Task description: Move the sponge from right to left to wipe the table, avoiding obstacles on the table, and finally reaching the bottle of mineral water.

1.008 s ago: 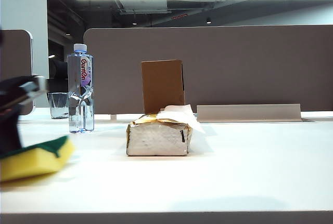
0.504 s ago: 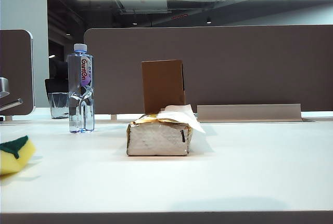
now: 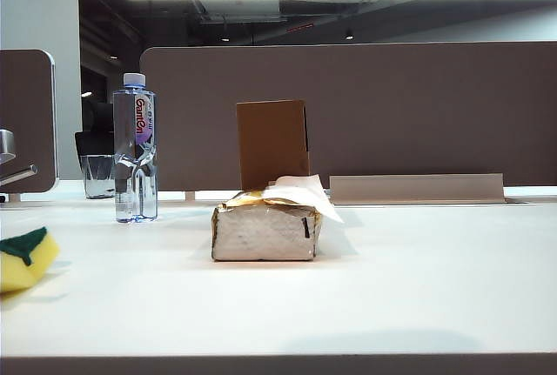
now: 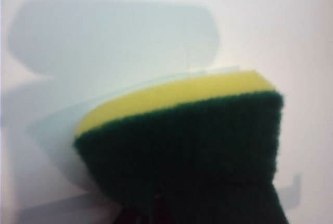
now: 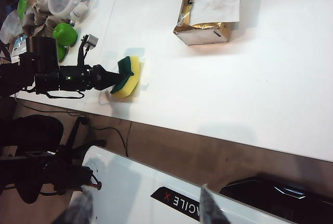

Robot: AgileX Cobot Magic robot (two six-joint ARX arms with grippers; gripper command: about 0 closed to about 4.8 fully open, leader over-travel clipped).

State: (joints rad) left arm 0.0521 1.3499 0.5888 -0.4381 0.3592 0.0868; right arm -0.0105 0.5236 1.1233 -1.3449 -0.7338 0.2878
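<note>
1. Now, at the far left edge of the exterior view, the sponge (image 3: 24,259) rests yellow side down on the desk (image 3: 392,288), near its front edge; the left end effector (image 5: 115,77) is clamped on its green layer, as the right wrist view shows.
2. Next rightward and farther back stands the bottle of mineral water (image 3: 135,149), upright, with a drinking glass (image 3: 97,176) just behind it.
3. Toward the middle lies the tissue pack (image 3: 266,229), with the cardboard box (image 3: 272,143) upright behind it; both obstacles are well to the right of the sponge, so the wipe seems past them.
4. The step in hand looks like the end of the wipe: the next move calls for opening the left end effector to let go of the sponge.
5. The right end effector (image 5: 140,208) hovers off the desk's front edge, jaws apart and empty.
</note>
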